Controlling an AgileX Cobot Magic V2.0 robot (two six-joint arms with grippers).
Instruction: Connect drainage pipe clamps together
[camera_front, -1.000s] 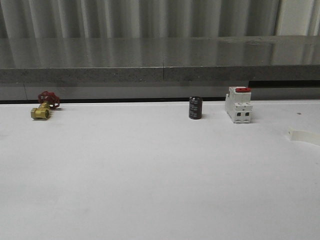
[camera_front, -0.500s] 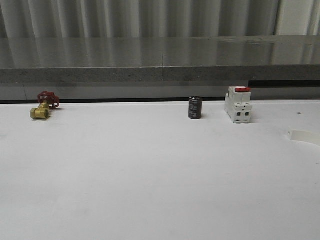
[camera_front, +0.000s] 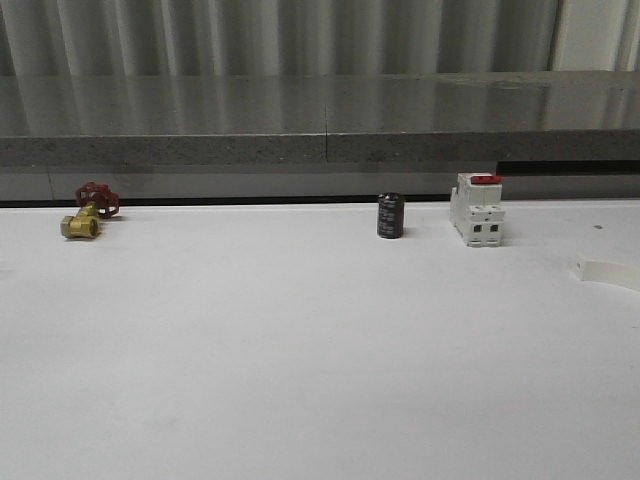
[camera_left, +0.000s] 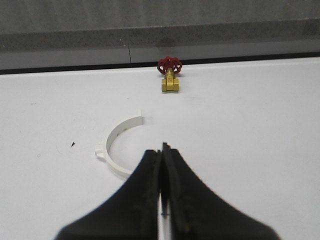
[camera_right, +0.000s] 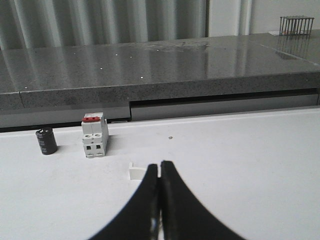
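One white half-ring pipe clamp lies flat on the white table, just ahead of my left gripper, whose black fingers are shut with nothing between them. The clamp's near end is hidden behind the left finger. A second white clamp piece lies at the table's right edge in the front view; its end tab shows just beyond my right gripper, partly hidden by the fingers. That gripper is shut and empty too.
A brass valve with a red handwheel sits at the back left. A black cylinder and a white breaker with a red top stand at the back. A grey ledge runs behind the table.
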